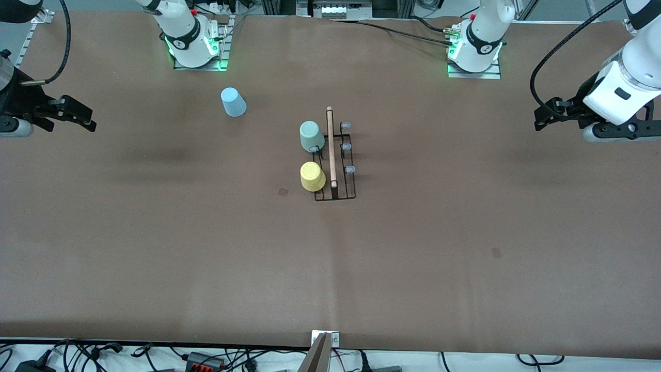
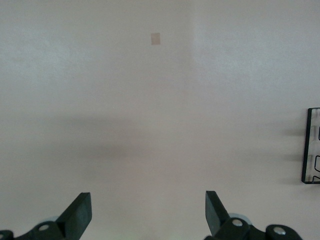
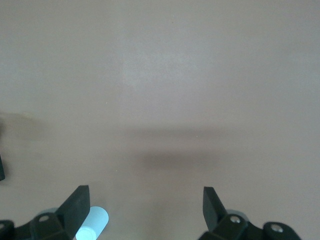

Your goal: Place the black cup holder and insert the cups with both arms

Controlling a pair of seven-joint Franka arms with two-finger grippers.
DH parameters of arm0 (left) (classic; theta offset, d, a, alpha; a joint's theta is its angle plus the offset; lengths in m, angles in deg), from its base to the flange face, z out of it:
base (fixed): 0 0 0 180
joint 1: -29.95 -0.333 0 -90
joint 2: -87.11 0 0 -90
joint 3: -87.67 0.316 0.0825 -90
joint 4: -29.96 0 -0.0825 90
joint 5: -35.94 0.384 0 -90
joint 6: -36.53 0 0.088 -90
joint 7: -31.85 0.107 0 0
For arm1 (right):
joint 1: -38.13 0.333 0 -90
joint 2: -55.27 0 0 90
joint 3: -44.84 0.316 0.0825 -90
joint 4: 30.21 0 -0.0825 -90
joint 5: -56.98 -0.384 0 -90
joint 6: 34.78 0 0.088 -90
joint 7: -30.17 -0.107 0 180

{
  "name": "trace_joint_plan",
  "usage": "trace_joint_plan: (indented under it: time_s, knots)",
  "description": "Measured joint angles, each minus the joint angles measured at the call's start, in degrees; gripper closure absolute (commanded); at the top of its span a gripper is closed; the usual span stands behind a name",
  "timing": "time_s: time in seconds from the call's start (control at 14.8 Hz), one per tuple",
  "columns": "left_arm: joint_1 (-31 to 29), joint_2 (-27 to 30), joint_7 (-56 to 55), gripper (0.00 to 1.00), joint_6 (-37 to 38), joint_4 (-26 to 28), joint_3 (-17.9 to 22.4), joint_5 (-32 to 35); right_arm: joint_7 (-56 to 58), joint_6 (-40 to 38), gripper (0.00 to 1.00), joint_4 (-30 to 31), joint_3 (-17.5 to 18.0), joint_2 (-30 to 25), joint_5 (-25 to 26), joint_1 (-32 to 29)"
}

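Yellow cup point(image 1: 312, 176) and grey-green cup point(image 1: 311, 135) sit on the black cup holder point(image 1: 335, 170), midway between both empty, open claws, left claw point(image 1: 548, 114) and right claw point(image 1: 77, 114); blue cup point(image 1: 233, 102), nearer the right claw, suits a centred, upright grasp.

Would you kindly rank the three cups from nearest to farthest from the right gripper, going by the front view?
From the right gripper, open at the right arm's table end:
1. Blue cup, standing alone near the right arm's base.
2. Grey-green cup, on the holder.
3. Yellow cup, on the holder, nearer the camera.
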Motion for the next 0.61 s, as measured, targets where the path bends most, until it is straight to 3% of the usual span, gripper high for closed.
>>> trace_joint_plan:
  time_s: [0.61]
  knots:
    - [0.0,0.0,0.0,0.00,0.0,0.0,0.0,0.0,0.0,0.0,0.00,0.0,3.2,0.1,0.1,-3.2]
